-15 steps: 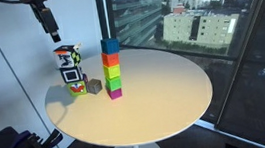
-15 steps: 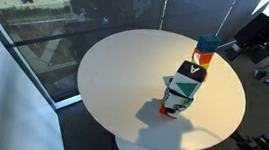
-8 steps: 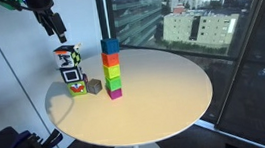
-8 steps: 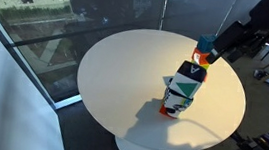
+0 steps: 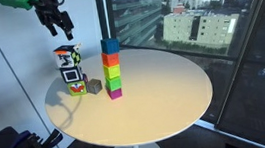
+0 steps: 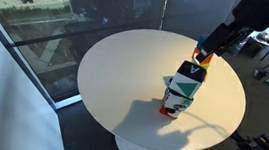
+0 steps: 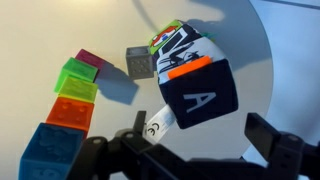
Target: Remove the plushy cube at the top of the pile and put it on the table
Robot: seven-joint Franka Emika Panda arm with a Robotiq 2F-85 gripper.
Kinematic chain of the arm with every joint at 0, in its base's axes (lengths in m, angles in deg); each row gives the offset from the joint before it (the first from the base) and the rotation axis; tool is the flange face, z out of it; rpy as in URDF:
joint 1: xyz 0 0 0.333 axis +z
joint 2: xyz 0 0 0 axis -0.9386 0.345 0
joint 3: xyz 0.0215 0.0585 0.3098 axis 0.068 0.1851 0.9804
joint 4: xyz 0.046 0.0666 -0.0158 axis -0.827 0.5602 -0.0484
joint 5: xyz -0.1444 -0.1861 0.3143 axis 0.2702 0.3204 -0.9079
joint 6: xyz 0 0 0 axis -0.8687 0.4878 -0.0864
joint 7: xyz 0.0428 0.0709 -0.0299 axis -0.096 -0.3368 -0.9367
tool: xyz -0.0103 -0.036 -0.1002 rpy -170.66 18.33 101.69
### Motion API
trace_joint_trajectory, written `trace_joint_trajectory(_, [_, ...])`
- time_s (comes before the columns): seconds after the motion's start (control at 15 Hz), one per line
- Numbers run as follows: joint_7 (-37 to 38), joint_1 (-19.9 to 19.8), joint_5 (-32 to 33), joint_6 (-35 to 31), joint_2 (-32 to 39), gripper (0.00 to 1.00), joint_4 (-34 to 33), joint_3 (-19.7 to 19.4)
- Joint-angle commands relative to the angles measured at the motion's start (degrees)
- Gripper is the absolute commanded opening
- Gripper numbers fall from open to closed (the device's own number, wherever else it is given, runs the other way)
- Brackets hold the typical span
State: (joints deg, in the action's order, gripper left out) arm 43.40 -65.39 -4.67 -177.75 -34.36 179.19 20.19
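Observation:
The pile (image 5: pixel 70 71) of three patterned soft cubes stands near the edge of the round cream table (image 5: pixel 165 90). The plushy cube (image 5: pixel 66 56) on top shows black-and-pale checks with some red. In the wrist view its top face (image 7: pixel 200 95) is dark with a white "A", an orange side and a small label. The lower cubes peek out behind it. The pile also shows in an exterior view (image 6: pixel 184 85). My gripper (image 5: pixel 62 30) hangs open just above the plushy cube, touching nothing. In the wrist view (image 7: pixel 200 148) its fingers stand wide apart, one on each side below the cube.
A tall tower (image 5: pixel 112 68) of blue, orange, green and magenta blocks stands beside the pile, also in the wrist view (image 7: pixel 70 105). A small grey cube (image 5: pixel 94 85) lies between them. Large windows stand behind the table.
My gripper has moved from farther off to above the pile, and the arm now reaches in over the table's edge. The cubes have not moved.

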Motion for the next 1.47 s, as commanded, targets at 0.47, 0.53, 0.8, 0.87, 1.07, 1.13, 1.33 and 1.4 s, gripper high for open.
trace_joint_trajectory(0.47, [-10.13, 2.38, 2.42, 1.38, 6.03, 1.0, -3.18, -1.24])
trace_joint_trajectory(0.53, [-10.87, 2.48, 2.43, 1.22, 6.31, 1.0, -3.04, -1.26])
trace_joint_trajectory(0.8, [-13.08, 2.66, 2.53, 0.79, 7.06, 1.0, -2.57, -1.25])
trace_joint_trajectory(0.87, [-13.54, 2.7, 2.44, 0.58, 7.2, 1.0, -2.45, -1.27])
trace_joint_trajectory(1.07, [-14.66, 2.8, 2.33, 0.23, 7.42, 1.0, -1.96, -1.31])
trace_joint_trajectory(1.13, [-15.07, 2.83, 2.27, 0.06, 7.42, 1.0, -1.77, -1.33])
trace_joint_trajectory(1.33, [-15.87, 2.84, 2.28, -0.45, 7.58, 1.0, -1.32, -1.31])
trace_joint_trajectory(1.4, [-16.0, 2.82, 2.29, -0.54, 7.66, 1.0, -1.21, -1.31])
